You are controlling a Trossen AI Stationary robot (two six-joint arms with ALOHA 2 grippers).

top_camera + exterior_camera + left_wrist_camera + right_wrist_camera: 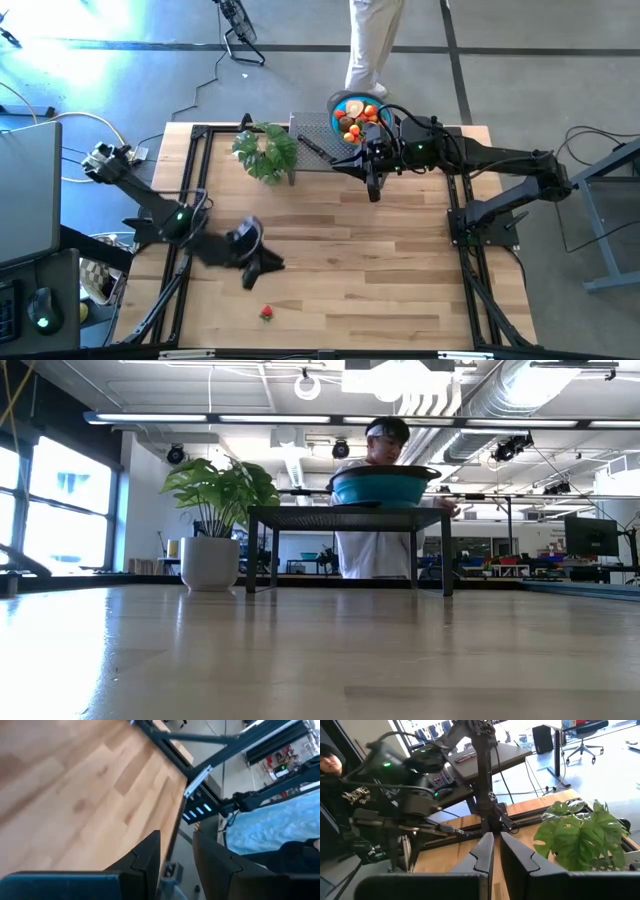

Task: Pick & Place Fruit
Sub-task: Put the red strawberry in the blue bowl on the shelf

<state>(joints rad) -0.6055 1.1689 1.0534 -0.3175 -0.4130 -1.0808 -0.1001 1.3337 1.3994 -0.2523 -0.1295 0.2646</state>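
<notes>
Fruit [356, 113] fills blue bowl [335, 104]; left claw [262, 268] ajar, right claw [374, 192] shut, both w/o load.

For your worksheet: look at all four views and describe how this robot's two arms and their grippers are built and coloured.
Both arms are dark, nearly black, jointed links. The left arm and right arm each show a small green light on a joint, and black cables trail along the right one. The left gripper and right gripper each have two flat, angular black fingers on a dark crossbar.
</notes>
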